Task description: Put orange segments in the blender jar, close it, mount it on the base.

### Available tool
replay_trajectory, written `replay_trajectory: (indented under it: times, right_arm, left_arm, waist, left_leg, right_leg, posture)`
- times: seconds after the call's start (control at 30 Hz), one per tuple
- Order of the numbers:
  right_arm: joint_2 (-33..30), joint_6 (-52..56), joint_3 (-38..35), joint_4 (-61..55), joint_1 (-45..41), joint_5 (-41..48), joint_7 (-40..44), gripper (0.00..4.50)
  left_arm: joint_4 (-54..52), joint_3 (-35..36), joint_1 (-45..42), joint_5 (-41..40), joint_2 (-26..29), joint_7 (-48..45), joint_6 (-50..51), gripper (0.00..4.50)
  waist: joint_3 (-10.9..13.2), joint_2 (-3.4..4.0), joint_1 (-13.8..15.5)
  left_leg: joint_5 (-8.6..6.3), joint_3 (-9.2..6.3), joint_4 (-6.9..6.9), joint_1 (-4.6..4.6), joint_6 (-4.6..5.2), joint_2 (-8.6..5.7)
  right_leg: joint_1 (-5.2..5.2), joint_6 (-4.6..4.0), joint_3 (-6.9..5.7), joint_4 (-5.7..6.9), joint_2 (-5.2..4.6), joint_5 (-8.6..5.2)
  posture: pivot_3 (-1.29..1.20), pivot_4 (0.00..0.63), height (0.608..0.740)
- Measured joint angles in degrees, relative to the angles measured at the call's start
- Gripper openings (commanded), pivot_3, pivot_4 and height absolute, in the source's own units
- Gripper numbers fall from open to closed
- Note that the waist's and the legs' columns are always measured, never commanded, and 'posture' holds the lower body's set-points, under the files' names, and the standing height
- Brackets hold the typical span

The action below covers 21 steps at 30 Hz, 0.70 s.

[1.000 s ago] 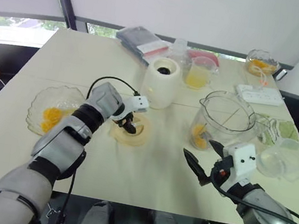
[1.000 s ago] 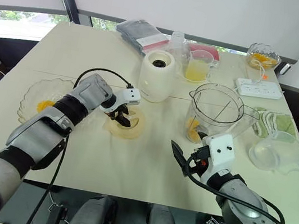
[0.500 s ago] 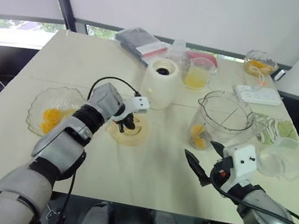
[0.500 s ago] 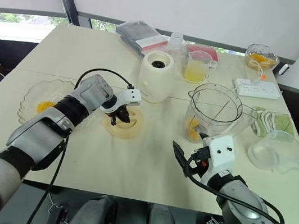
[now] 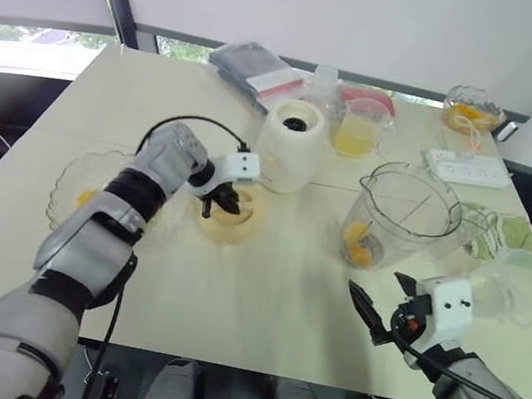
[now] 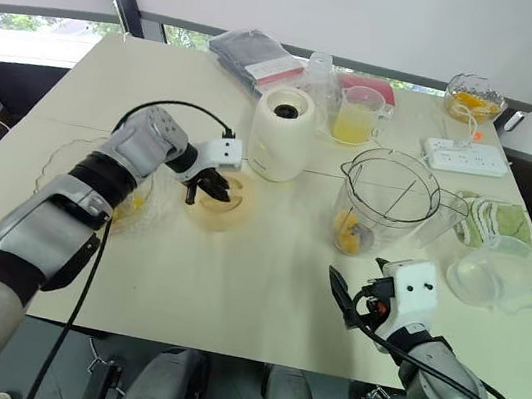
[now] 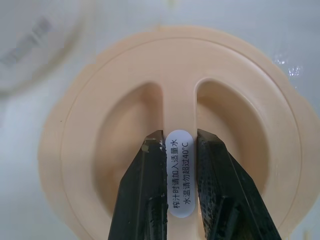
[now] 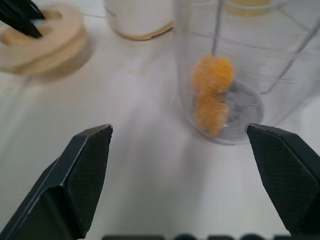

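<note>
Task stage: judged part-way through. Fruit loaded, closing just begun, mounting not started.

Left jaws: closed tight on the raised centre ridge (image 7: 179,150) of the cream lid (image 5: 228,216), with the two hollows flanking them on either side.

Lid: held slightly above the tabletop (image 5: 229,305) by the left jaws.

Right jaws: spread wide, gripped nothing, hung low over the tabletop.

Jar (image 5: 405,217): stood upright and uncovered just ahead of the right jaws, well apart from the left jaws. Held a few orange segments (image 8: 212,95) at the bottom, near the blade.

Base (image 5: 289,148): stood just beyond the left jaws and the lid, top bare, apart from the jar.

Bowl (image 5: 73,174): sat to the left of the left jaws, beside that arm. Kept a little fruit, so loading judged possibly incomplete.

Remaining, as judged: carry lid across to jar, seat it on the rim, then lift the closed jar onto the base.
</note>
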Motion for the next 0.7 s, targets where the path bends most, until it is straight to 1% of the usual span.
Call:
replay_trajectory:
  times: [0.17,0.33,0.47,0.6,0.7]
  right_arm:
    - [1.80,-2.78,-2.11,3.50,0.31,-2.89,-1.21,4.50]
    - [1.95,-5.01,-3.37,6.19,0.64,-4.77,-0.51,4.50]
    - [3.20,-8.04,-6.07,10.41,-0.74,-6.86,-1.57,4.50]
    - [4.28,-11.97,-7.98,13.74,-3.42,-8.37,-2.47,4.50]
    - [5.25,-13.76,-8.23,15.83,-4.88,-9.53,-3.10,4.50]
  left_arm:
    - [-0.29,0.33,-1.25,-1.45,2.30,-6.19,-8.34,0.23]
    - [3.68,1.26,-7.65,-2.30,1.42,-7.83,-14.91,0.23]
    - [8.91,2.72,-12.86,-3.67,-2.20,-10.90,-18.49,0.23]
    - [14.66,3.48,-18.12,-3.63,-5.68,-10.48,-21.09,0.23]
    - [17.66,4.55,-20.07,-3.58,-7.63,-9.57,-22.18,0.23]
  waist:
    - [0.01,0.01,-0.09]
    - [0.02,0.00,0.50]
    - [0.02,-0.01,1.10]
    - [0.03,-0.01,1.16]
    - [0.03,0.01,0.91]
  left_leg:
    - [0.00,0.02,0.01,0.00,0.01,-0.02]
    - [0.00,0.07,0.03,0.00,0.01,-0.11]
    - [0.00,0.10,0.03,-0.03,0.01,-0.15]
    - [-0.01,0.08,0.03,-0.03,0.02,-0.18]
    - [-0.04,0.06,0.02,-0.02,0.08,-0.16]
  right_leg:
    - [0.00,-0.03,0.00,0.00,0.00,-0.01]
    - [0.01,-0.04,-0.01,-0.01,0.02,-0.02]
    - [0.01,-0.02,-0.02,-0.05,0.03,-0.02]
    - [0.01,-0.01,-0.02,-0.06,0.06,-0.01]
    - [0.01,0.00,-0.01,-0.05,0.11,-0.01]
  posture:
    - [0.00,0.150,0.740]
    - [0.00,0.150,0.740]
    - [0.00,0.150,0.740]
    - [0.00,0.150,0.740]
    - [0.00,0.150,0.740]
